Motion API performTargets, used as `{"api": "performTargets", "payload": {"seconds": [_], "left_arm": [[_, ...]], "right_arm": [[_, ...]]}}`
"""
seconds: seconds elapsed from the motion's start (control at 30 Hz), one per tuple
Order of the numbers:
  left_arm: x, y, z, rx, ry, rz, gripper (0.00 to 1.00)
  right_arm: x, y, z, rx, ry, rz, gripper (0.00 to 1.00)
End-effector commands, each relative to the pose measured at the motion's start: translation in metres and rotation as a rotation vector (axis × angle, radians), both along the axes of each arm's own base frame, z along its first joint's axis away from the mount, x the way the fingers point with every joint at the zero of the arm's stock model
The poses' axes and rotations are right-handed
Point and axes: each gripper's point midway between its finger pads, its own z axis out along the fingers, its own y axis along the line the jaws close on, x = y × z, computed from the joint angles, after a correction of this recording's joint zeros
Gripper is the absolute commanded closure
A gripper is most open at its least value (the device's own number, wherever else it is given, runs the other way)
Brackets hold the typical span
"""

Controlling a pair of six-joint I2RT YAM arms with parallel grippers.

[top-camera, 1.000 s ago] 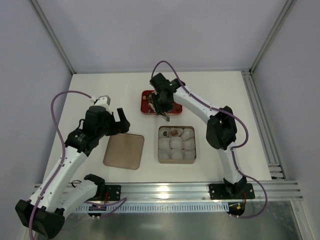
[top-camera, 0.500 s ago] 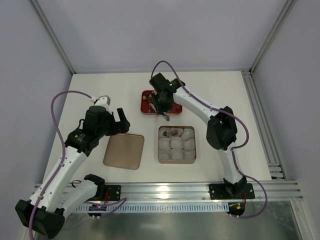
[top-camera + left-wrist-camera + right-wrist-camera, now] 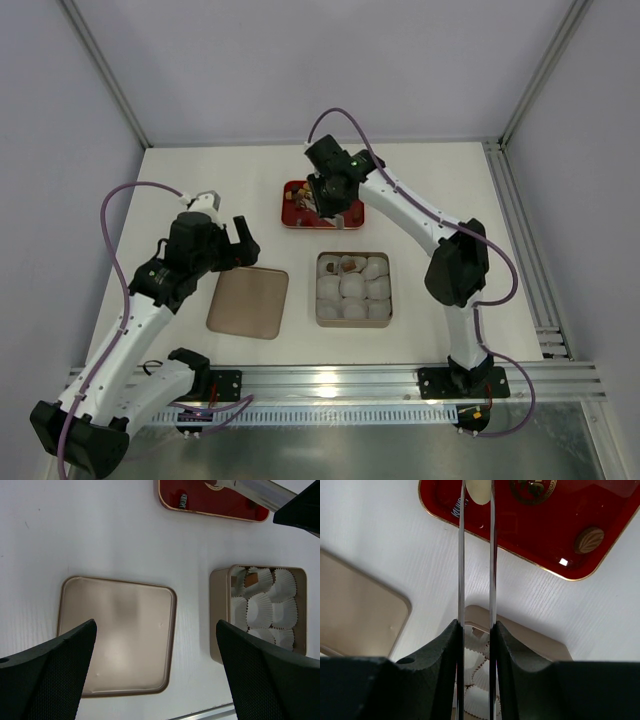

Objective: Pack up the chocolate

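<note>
Right gripper (image 3: 476,630): clamped on tweezers (image 3: 461,555); blades narrow, flanking cream chocolate (image 3: 479,491) on tray (image 3: 530,555).
Left gripper (image 3: 156,625): wide open, empty.
Risk: rounded piece may squirt out if pinched off-centre.

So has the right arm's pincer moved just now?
Yes. The right pincer, gripping tweezers, has shifted from the red tray's near edge toward its middle, farther from the tin of paper cups.
</note>
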Motion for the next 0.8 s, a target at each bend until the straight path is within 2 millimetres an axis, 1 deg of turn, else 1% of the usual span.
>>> {"api": "performTargets", "payload": {"seconds": [0.0, 0.03, 0.17, 0.2, 0.23, 0.27, 0.3, 0.33, 0.37, 0.4, 0.43, 0.47, 0.5, 0.53, 0.57, 0.6, 0.63, 0.67, 0.7, 0.77], "left_arm": [[0.003, 0.0, 0.007, -0.016, -0.03, 0.012, 0.0], [0.003, 0.0, 0.007, -0.016, -0.03, 0.012, 0.0], [0.003, 0.0, 0.006, -0.017, -0.028, 0.011, 0.0], [0.003, 0.0, 0.006, -0.016, -0.028, 0.01, 0.0], [0.003, -0.001, 0.007, -0.018, -0.028, 0.008, 0.0], [0.003, 0.0, 0.007, -0.017, -0.029, 0.009, 0.0], [0.003, -0.001, 0.007, -0.018, -0.029, 0.008, 0.0], [0.003, 0.0, 0.007, -0.019, -0.03, 0.008, 0.0], [0.003, -0.001, 0.007, -0.018, -0.028, 0.008, 0.0], [0.003, -0.001, 0.007, -0.02, -0.028, 0.005, 0.0], [0.003, -0.001, 0.006, -0.018, -0.026, 0.007, 0.0], [0.003, -0.001, 0.007, -0.018, -0.028, 0.008, 0.0], [0.003, -0.001, 0.007, -0.018, -0.027, 0.007, 0.0], [0.003, -0.001, 0.007, -0.019, -0.03, 0.008, 0.0], [0.003, -0.001, 0.007, -0.019, -0.027, 0.009, 0.0], [0.003, -0.001, 0.007, -0.019, -0.027, 0.009, 0.0], [0.003, -0.001, 0.006, -0.017, -0.024, 0.007, 0.0], [0.003, -0.001, 0.006, -0.018, -0.024, 0.005, 0.0], [0.003, -0.001, 0.006, -0.018, -0.024, 0.005, 0.0], [0.003, -0.001, 0.007, -0.019, -0.026, 0.005, 0.0]], "right_arm": [[0.002, -0.009, 0.047, 0.049, -0.094, -0.021, 0.67], [0.0, -0.011, 0.047, 0.045, -0.093, -0.022, 0.67], [-0.009, -0.022, 0.06, 0.06, -0.105, -0.032, 0.67], [-0.014, -0.025, 0.073, 0.083, -0.126, -0.032, 0.67], [-0.019, -0.03, 0.07, 0.076, -0.119, -0.035, 0.67], [-0.022, -0.034, 0.075, 0.082, -0.125, -0.038, 0.67], [-0.028, -0.039, 0.071, 0.074, -0.112, -0.037, 0.67], [-0.035, -0.045, 0.084, 0.093, -0.132, -0.039, 0.67], [-0.039, -0.05, 0.088, 0.095, -0.138, -0.043, 0.67], [-0.046, -0.056, 0.083, 0.084, -0.125, -0.049, 0.67], [-0.053, -0.064, 0.098, 0.102, -0.155, -0.055, 0.67], [-0.059, -0.068, 0.098, 0.102, -0.154, -0.06, 0.67], [-0.067, -0.076, 0.093, 0.089, -0.139, -0.064, 0.67], [-0.076, -0.082, 0.103, 0.108, -0.157, -0.066, 0.67], [-0.083, -0.087, 0.104, 0.112, -0.156, -0.07, 0.67], [-0.092, -0.094, 0.093, 0.093, -0.13, -0.072, 0.67], [-0.098, -0.099, 0.091, 0.09, -0.123, -0.078, 0.67], [-0.108, -0.107, 0.099, 0.11, -0.137, -0.087, 0.67], [-0.121, -0.116, 0.096, 0.112, -0.129, -0.092, 0.67], [-0.134, -0.125, 0.088, 0.107, -0.107, -0.097, 0.67]]}}
